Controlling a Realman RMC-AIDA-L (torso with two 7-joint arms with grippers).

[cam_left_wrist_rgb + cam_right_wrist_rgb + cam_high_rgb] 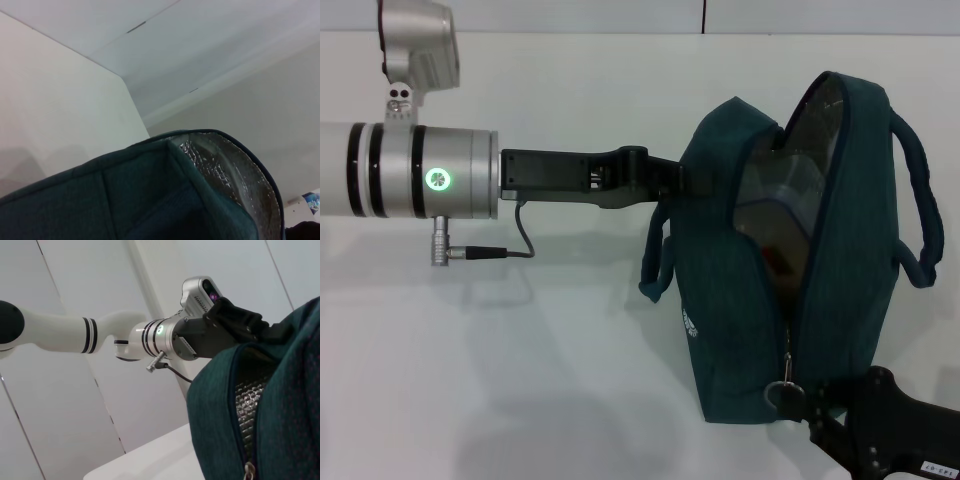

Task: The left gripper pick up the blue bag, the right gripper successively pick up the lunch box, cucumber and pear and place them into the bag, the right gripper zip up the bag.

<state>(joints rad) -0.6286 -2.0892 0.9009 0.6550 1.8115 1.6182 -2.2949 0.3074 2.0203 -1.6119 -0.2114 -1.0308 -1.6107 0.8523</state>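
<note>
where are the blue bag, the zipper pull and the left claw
blue bag [725, 300], head view, on its left side panel
zipper pull [781, 392], head view, on the metal ring
left claw [672, 182], head view, where it grips the bag's edge

One blue bag, one lunch box inside, two end effectors: left, right.

Access around the blue bag. Its open mouth gapes just beyond the right gripper, partly blocked by the lunch box inside. The left gripper occupies the bag's far side; bare table lies below it.
</note>
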